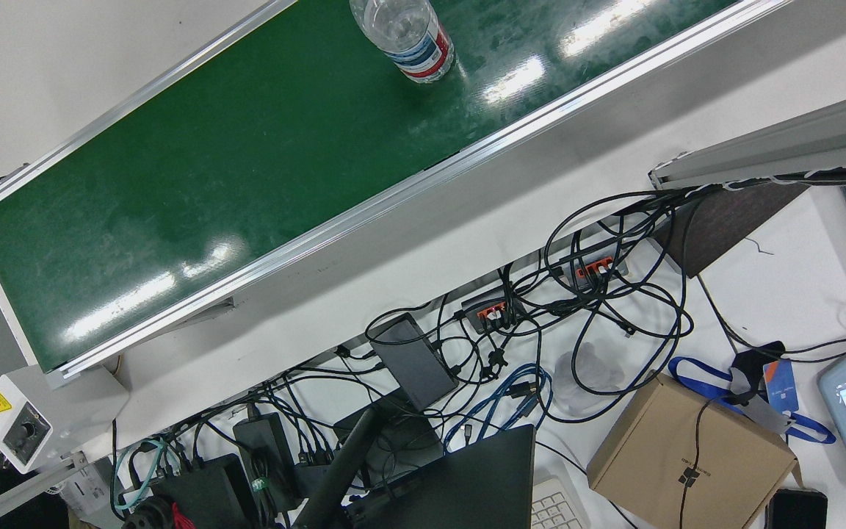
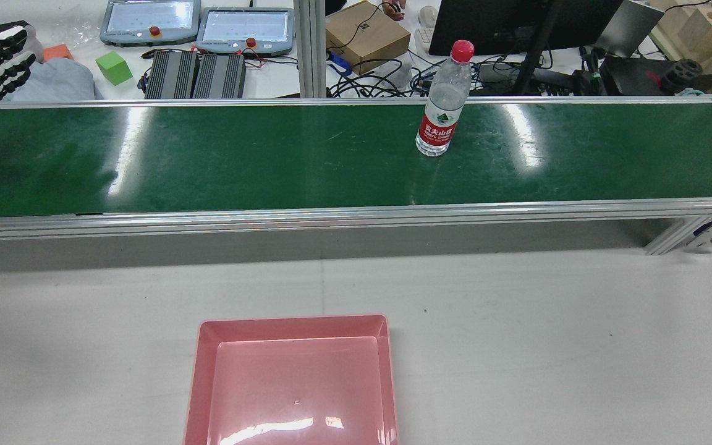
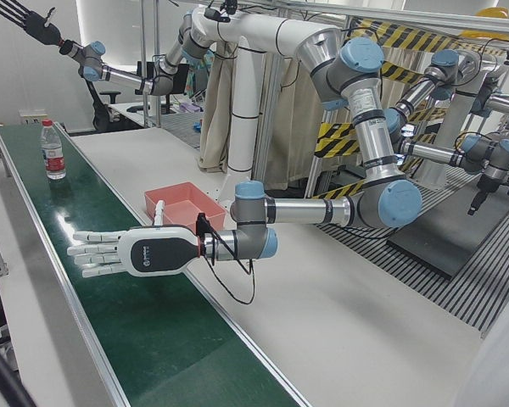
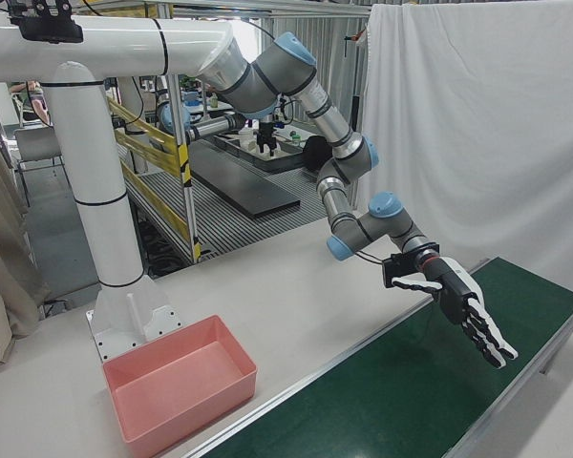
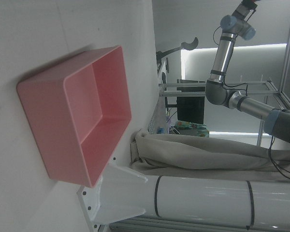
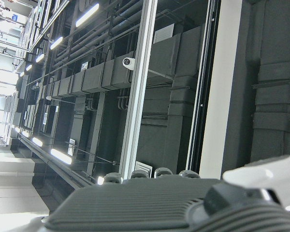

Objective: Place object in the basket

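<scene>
The water bottle [image 2: 442, 105] is standing upright on the green conveyor belt [image 2: 269, 161], red cap up, toward the belt's far edge and right of the middle in the rear view. The pink basket [image 2: 198, 371] is sitting on the white surface [image 2: 547, 346] on the robot's side of the belt, well apart from the bottle, with the belt's aluminium rail [image 2: 356, 215] running between them.

The left hand [image 3: 127, 253] is hovering over the left end of the belt, fingers stretched out flat and apart, gripping nothing, well apart from the bottle. The right hand [image 3: 21, 15] is reaching high in the air, fingers spread wide and holding nothing; its own camera is looking at ceiling ducts.

Beyond the belt, clutter is crowding the operators' bench: a green cube [image 2: 113, 67], two teach pendants [image 2: 149, 18], a cardboard box [image 2: 365, 34], a tangle of cables [image 1: 577, 323] and a dark monitor [image 2: 492, 25] directly behind the bottle.
</scene>
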